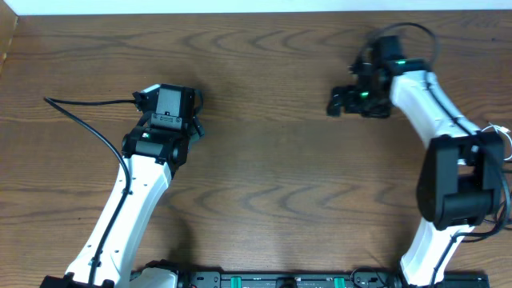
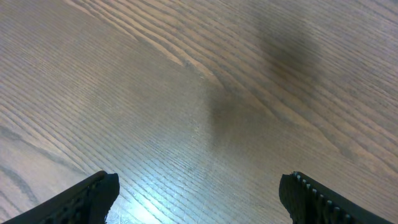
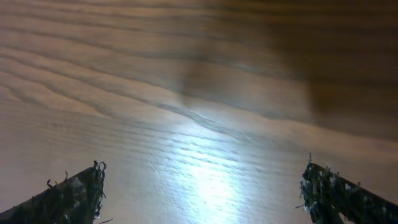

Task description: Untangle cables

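Note:
My left gripper (image 1: 169, 99) hovers over bare wood left of centre; in its wrist view the left gripper (image 2: 199, 198) stands open with only table between the fingers. My right gripper (image 1: 337, 102) is at the back right, pointing left, and the right gripper (image 3: 202, 194) is also open and holds nothing. A short bit of thin white cord (image 1: 498, 129) pokes in at the right edge beside the right arm; I cannot tell whether it is one of the cables. Black cables show along both arms in the overhead view.
A black wire (image 1: 84, 118) belonging to the left arm curves over the wooden table (image 1: 264, 160) at the left. The right arm's dark base joint (image 1: 456, 180) stands at the right. A dark rail (image 1: 280, 280) runs along the front edge.

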Robot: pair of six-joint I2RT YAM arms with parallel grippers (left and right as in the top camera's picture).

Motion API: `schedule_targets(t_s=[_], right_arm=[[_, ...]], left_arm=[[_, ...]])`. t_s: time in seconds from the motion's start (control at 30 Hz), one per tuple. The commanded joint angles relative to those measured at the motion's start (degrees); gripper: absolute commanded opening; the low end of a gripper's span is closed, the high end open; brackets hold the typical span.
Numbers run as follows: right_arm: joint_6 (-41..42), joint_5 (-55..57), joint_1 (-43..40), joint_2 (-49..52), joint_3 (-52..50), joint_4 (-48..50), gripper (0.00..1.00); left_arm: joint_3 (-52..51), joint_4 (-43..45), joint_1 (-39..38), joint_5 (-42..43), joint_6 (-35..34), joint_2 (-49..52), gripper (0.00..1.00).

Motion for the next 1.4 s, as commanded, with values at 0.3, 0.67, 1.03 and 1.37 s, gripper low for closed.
schedule_targets(t_s=[0.3, 0.67, 1.03, 1.37], right_arm=[[-0.9, 9.5, 12.1, -2.3, 0.7, 3.7, 0.99], [-0.7, 8.9, 14.7, -2.3, 0.7, 6.4, 0.99], [-0.7, 8.9, 14.7, -2.3, 0.7, 6.4, 0.99], [-0.7, 8.9, 14.7, -2.3, 0.7, 6.4, 0.99]], left_arm=[[-0.6, -0.2, 0.2, -0.2, -0.2, 0.0, 0.87], [-0.6, -0.2, 0.2, -0.2, -0.2, 0.0, 0.87], [-0.6, -0.2, 0.2, -0.2, -0.3, 0.0, 0.87], [-0.6, -0.2, 0.2, -0.2, -0.2, -0.1, 0.87]])
